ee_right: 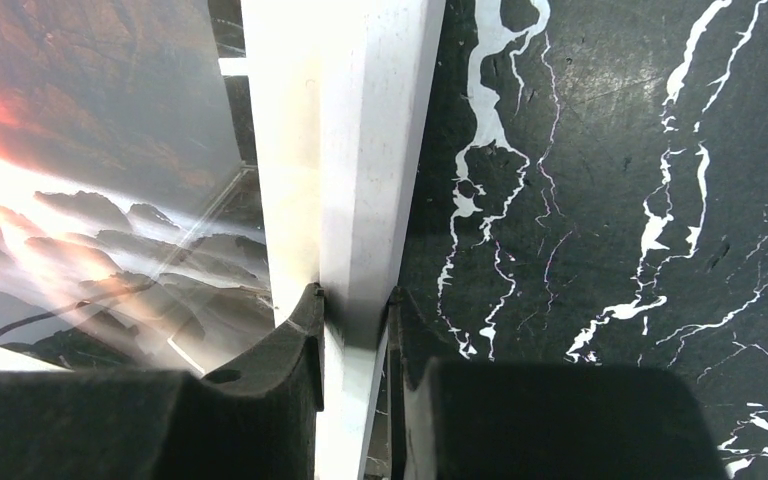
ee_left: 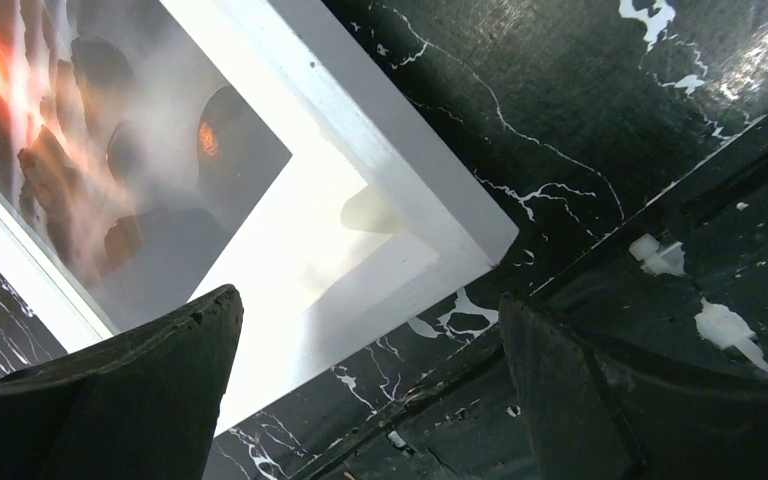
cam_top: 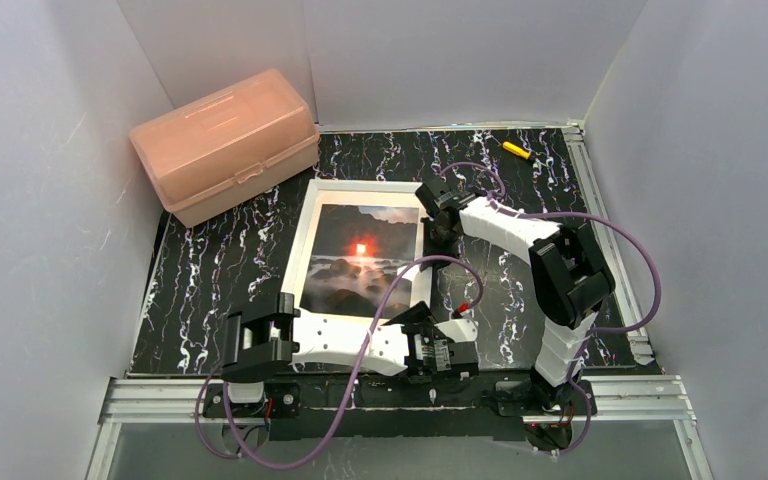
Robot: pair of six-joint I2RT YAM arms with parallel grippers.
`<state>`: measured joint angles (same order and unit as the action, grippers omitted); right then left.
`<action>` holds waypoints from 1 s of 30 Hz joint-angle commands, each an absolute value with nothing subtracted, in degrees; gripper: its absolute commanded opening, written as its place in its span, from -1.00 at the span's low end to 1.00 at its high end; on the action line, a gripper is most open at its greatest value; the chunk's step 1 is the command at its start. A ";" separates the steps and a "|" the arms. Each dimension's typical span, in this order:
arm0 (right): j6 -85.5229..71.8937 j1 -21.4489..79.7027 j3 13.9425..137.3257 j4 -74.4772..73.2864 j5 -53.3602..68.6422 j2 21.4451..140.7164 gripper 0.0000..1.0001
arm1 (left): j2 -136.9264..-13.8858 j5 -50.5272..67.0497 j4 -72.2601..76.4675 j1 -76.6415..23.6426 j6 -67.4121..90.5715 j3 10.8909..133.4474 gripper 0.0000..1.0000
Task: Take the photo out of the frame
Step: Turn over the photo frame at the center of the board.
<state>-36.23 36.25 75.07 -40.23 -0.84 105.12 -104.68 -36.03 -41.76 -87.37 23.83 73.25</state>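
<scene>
The photo [cam_top: 360, 262] lay face up inside the frame [cam_top: 360, 190], flat on the black marbled table [cam_top: 215, 265]. The right gripper [ee_right: 355, 300] was clamped on the frame's right border about midway along; the left gripper [ee_left: 370, 310] hung wide apart over the near right corner, touching nothing. The frame would likely need lifting slowly by that grip, with the left gripper steadying the near edge against sliding.

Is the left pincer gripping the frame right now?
No, the left pincer stands wide open, fingers far apart, not closed on the frame.
</scene>
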 commanded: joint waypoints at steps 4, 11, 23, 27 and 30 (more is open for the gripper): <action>-36.01 36.78 80.73 -40.78 3.49 100.62 -0.97 | -105.28 -37.99 -40.97 -87.44 22.93 74.44 0.97; -36.36 36.81 81.99 -41.34 4.68 100.96 -0.97 | -107.26 -44.21 -40.15 -88.11 22.44 74.26 0.96; -37.26 36.82 82.06 -41.48 7.05 100.97 -0.97 | -110.57 -63.50 -28.50 -89.19 15.43 71.05 0.83; -37.35 36.82 82.07 -41.48 6.86 100.88 -0.97 | -110.16 -64.79 -23.63 -89.21 11.78 68.68 0.63; -37.44 36.74 82.14 -41.41 6.94 100.99 -0.97 | -111.21 -66.61 -22.96 -89.29 10.99 68.59 0.35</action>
<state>-37.21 36.36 78.89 -42.00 4.36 104.71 -111.39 -58.22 -25.85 -89.21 13.43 68.88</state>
